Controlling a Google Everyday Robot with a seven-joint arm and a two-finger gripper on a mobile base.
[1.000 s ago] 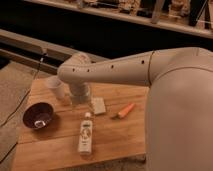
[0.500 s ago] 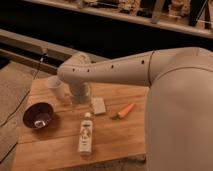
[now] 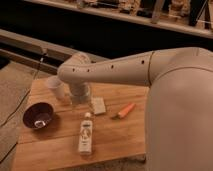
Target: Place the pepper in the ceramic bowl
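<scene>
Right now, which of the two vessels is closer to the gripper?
The white cup, just left of the gripper, which hangs low over the table's rear left. The dark maroon ceramic bowl sits farther off, nearer the front-left edge.

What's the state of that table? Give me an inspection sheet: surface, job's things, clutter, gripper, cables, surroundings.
Surface: wooden table, bare boards between the items.
Job's things: pepper lies on the table toward the picture's right, touching nothing; ceramic bowl stands upright near the left edge, and the pepper is not in it.
Clutter: clear bottle lying on its side; white cup at the back left; small pale block near the middle.
Gripper: gripper hangs low between cup and block, away from the pepper.
Cables: thin dark cable runs down past the table's left side.
Surroundings: grey rail behind; robot's body fills the right.
</scene>
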